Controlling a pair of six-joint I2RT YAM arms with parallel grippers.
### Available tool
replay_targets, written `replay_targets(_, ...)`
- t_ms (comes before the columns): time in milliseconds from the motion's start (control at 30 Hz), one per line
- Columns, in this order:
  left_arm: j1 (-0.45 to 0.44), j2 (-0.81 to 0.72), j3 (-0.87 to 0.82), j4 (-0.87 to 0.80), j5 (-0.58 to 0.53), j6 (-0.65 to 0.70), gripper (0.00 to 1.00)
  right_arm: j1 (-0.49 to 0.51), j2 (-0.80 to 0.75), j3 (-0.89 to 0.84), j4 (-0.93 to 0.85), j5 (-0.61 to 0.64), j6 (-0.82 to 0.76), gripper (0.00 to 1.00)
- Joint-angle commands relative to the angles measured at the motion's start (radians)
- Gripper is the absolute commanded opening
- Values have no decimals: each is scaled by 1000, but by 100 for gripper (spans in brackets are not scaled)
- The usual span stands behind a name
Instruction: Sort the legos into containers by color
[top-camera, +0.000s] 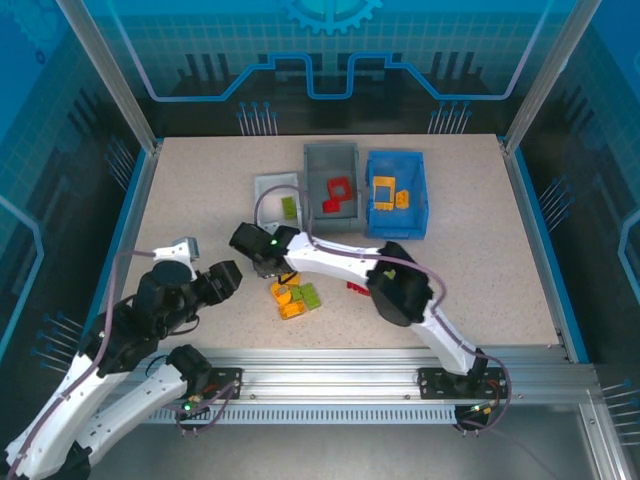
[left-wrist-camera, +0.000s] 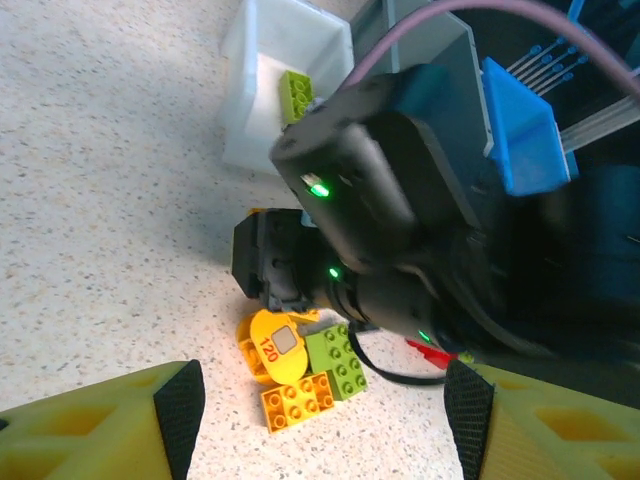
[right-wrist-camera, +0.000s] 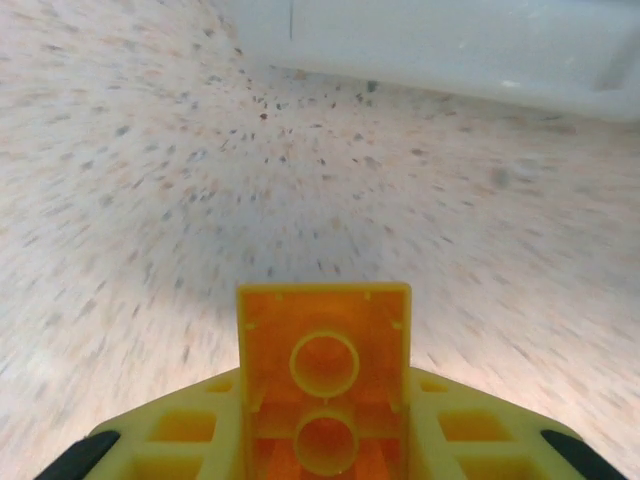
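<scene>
Sorting is barely being begun: containers (top-camera: 330, 148) upper-centre are sparsely filled, with a pile (top-camera: 295, 298) mid-frame; an orange brick (right-wrist-camera: 323, 360) is being pinched by the right gripper (right-wrist-camera: 323, 445), and the left gripper (left-wrist-camera: 320, 410) is gaping empty.

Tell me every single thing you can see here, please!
table: one, speckled beige, under everything
white bin: one, white, left end of the back row
grey bin: one, grey, middle of the row
blue bin: one, bright blue, right end of the row
green bricks: at least three, lime green, one in the white bin, the others loose on the table
red pieces: two in the grey bin, at least one loose by the right arm
orange pieces: two in the blue bin, at least three in the loose pile
held orange brick: one, between the right gripper's fingers
left gripper: one, yellow fingers, open, facing the pile
right gripper: one, yellow fingers, shut on the held orange brick
</scene>
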Motion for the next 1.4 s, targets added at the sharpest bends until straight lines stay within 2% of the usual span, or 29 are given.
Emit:
replay_targets(0,-3,78,47,132,127,39,68,-15,-280,-150,62,143,-64,27)
replay_targets(133,-8,202,84,243,223,47,68,-140,-532,-404,91,135,-88,28)
replay_targets(267,-72,337,134,345,228,55,68,-385,-678,-570,133,-15,-156,29)
replay_targets(400,-186,485,215,402,167,103,67,-574,-615,-538,93,-113,-218,29)
replay_targets(567,-298,621,266,482,103,121,67,-699,-438,-435,51,-199,-228,29)
replay_targets(767,-408,735,318,518,34,129,66,-761,-259,-317,8,-267,-259,31)
replay_targets(1000,-432,767,314,497,10,127,67,-798,-177,-265,-12,-316,-276,39)
replay_targets(1200,-433,771,283,474,5,120,66,-795,-195,-248,-34,-312,-288,56)
replay_targets(1367,-435,769,280,432,-11,114,66,-784,-294,-244,-49,-281,-286,57)
